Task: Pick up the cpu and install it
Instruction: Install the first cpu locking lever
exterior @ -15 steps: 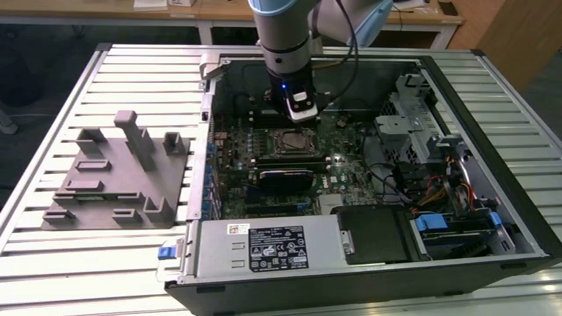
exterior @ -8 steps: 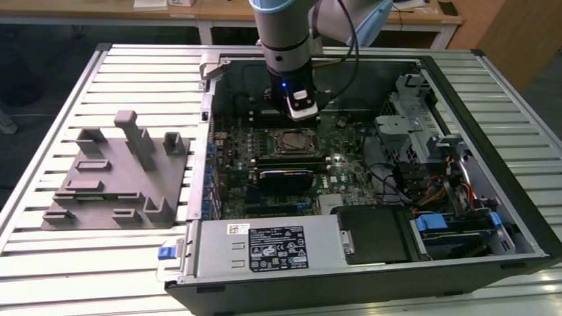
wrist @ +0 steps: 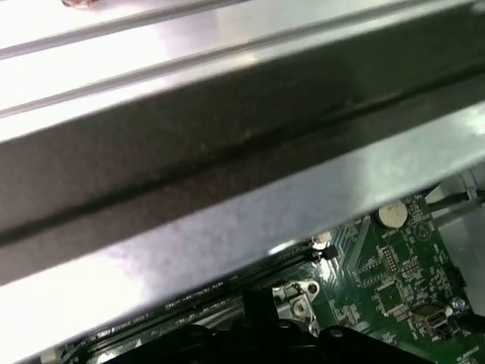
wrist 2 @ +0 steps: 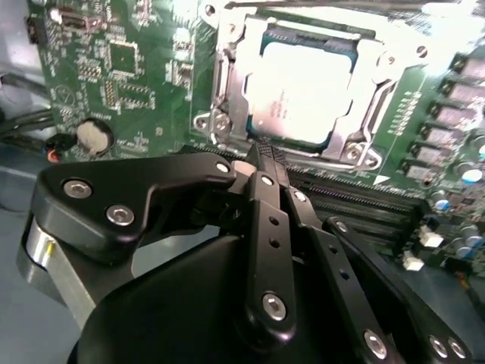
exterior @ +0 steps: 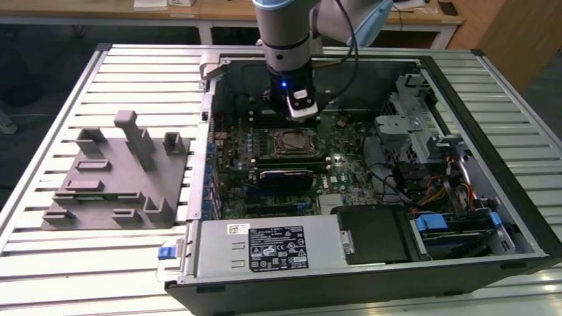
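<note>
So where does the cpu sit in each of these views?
Exterior view: the cpu lies in the socket frame mid-motherboard, just below the tool.
Second wrist view: the cpu is seated in the socket frame, beyond the tool.
First wrist view: I can't make the cpu out; a metal chassis rail blocks the board.
Shared landmark: the round coin battery in both wrist views.

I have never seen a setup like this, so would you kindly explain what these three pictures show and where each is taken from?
The exterior view looks down on a slatted metal table carrying an open black desktop computer case and a grey plastic fixture block. A grey robot arm reaches into the case. Both wrist views come from cameras riding on that arm. The second wrist view shows its black hand with fingers closed together, holding nothing, beside the square metal-framed socket. The shiny silver square cpu already sits in that socket on the green motherboard.
</note>
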Robot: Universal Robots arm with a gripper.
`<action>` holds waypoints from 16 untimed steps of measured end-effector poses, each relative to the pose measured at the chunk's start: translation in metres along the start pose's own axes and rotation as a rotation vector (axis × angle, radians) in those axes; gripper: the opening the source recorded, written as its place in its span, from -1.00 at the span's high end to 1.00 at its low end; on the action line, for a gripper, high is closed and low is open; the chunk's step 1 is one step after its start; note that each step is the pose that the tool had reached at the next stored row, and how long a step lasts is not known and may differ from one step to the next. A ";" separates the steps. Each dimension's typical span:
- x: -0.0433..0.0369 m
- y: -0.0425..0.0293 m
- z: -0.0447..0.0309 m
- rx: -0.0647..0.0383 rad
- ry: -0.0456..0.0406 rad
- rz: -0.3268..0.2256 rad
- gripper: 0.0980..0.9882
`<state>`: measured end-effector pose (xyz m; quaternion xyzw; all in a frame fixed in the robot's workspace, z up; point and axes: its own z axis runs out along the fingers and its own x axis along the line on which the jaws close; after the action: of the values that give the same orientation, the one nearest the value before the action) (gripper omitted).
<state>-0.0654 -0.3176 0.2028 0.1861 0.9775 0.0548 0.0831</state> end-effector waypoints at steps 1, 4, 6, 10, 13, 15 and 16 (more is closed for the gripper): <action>-0.0002 0.0001 0.0001 0.010 0.0027 -0.001 0.98; -0.0013 -0.0003 0.0003 0.041 0.0118 -0.004 0.98; -0.0025 -0.0024 0.0000 0.057 0.0181 -0.006 0.98; -0.0060 -0.0107 -0.0005 0.068 0.0227 -0.007 0.98; -0.0091 -0.0175 -0.0011 0.074 0.0268 -0.007 0.98; -0.0101 -0.0194 -0.0011 0.077 0.0301 -0.007 0.98; -0.0101 -0.0194 -0.0011 0.077 0.0301 -0.007 0.98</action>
<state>-0.0632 -0.3394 0.2026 0.1848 0.9807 0.0197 0.0614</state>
